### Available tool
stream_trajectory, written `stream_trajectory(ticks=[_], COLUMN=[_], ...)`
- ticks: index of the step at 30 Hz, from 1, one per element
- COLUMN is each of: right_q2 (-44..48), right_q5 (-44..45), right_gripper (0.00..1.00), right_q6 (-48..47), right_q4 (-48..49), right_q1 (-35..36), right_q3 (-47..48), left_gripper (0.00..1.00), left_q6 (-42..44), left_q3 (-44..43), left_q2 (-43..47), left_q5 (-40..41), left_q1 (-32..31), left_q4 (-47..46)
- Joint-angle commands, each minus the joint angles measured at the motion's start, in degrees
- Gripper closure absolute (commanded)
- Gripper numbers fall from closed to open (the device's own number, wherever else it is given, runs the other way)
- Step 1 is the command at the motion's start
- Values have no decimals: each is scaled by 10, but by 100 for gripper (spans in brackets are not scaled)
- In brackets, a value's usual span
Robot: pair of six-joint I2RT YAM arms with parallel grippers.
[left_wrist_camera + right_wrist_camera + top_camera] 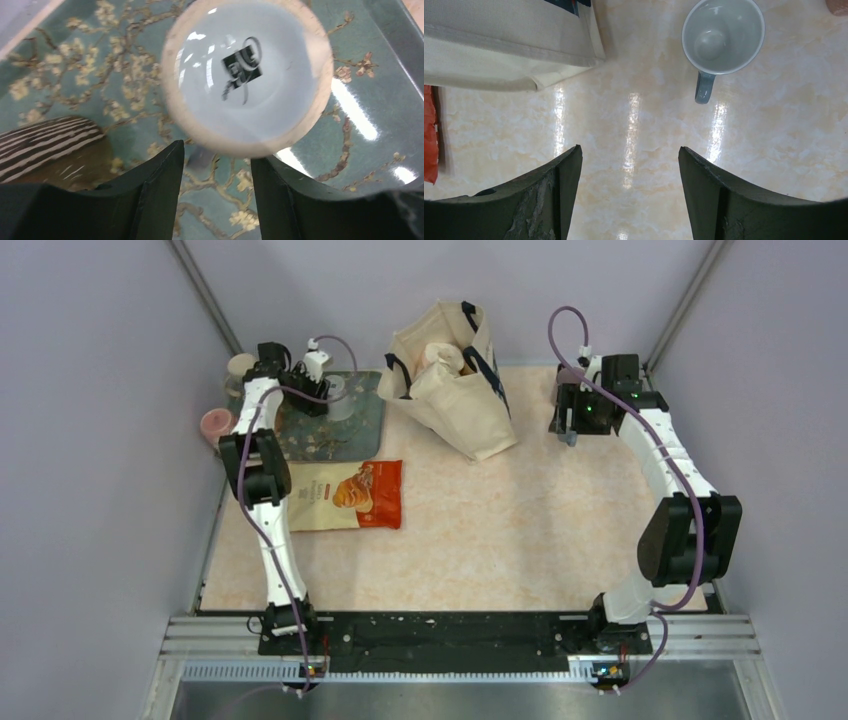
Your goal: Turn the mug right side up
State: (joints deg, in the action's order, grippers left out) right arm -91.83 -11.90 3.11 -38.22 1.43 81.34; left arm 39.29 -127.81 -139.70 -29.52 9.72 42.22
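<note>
The surface [520, 540] lies bare through the middle and from 3 to 6 o'clock. The tote [455, 390] blocks 12, the packet [350, 495] lies flat at 9, and the tray [365, 435] fills 10 to 11. The mug [723, 35] stands at 1 o'clock of the right pincer [629, 150], with bare surface around it. An upturned cup [247, 75] sits just at 12 of the left pincer [216, 157].

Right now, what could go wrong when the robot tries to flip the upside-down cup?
The upside-down mug sits on a shiny tray, so it might slide when pinched. The open left gripper hovers with the mug beyond its fingertips, not between them; closing now would likely miss or nudge it. A striped object lies close by and could get bumped.
</note>
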Motion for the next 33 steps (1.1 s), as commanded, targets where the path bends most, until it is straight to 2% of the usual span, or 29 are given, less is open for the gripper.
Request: stream_trajectory(ticks=[1,7,12,17,21,28,33], right_q2=[23,28,26,31,32,45,87], right_q5=[-3,0,-6,-1,-1,2,23], right_gripper=[30,30,30,29,29,29,29], right_q6=[3,0,3,0,0,9,10], right_q4=[7,8,9,7,6,1,2], right_q1=[-4,-4,-4,-4,-4,2,46], right_q3=[5,-4,-5,-9,-10,-7,-2], left_gripper=[46,49,61,62,100,100,100], left_q6=[9,-13,-39,-62,-74,-151,-231], left_q3=[14,94,75,52,52,99,179], left_q2=[6,57,33,17,18,86,177], left_q5=[-16,10,90,131,140,117,75], left_q1=[-16,-32,-58,-65,-65,-63,-50], left_q4=[6,-40,-53,-66,-71,-71,-77])
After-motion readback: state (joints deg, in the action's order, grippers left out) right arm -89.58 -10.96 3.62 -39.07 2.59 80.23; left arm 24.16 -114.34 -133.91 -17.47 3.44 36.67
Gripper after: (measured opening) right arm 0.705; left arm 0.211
